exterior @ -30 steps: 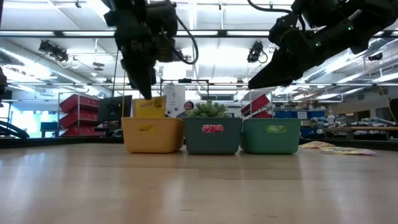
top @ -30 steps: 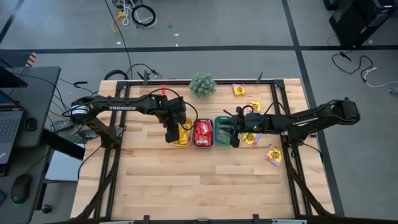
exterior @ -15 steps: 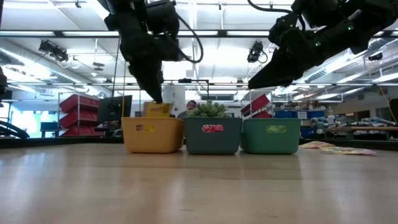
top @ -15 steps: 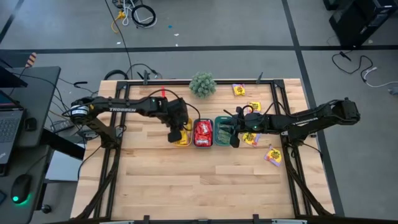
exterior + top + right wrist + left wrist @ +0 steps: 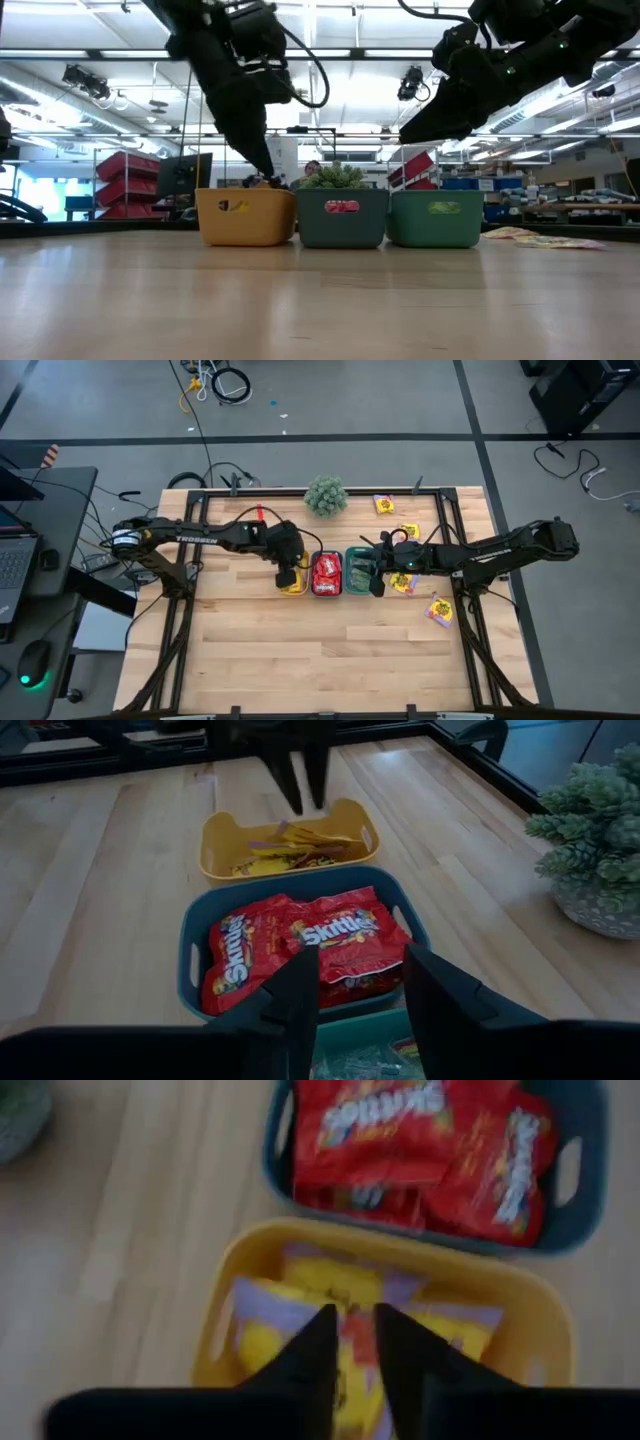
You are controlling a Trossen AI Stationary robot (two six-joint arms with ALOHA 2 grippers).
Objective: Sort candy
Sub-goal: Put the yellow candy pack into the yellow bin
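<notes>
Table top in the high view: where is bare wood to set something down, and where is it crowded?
The near half of the wooden table, in front of the yellow tray, blue tray of red packets and teal tray, is bare. So is the left strip under the left arm. Crowded: the tray row with both grippers, and the right side with loose yellow packets.

Three trays, one plant ball, four loose yellow packets, two arms
</notes>
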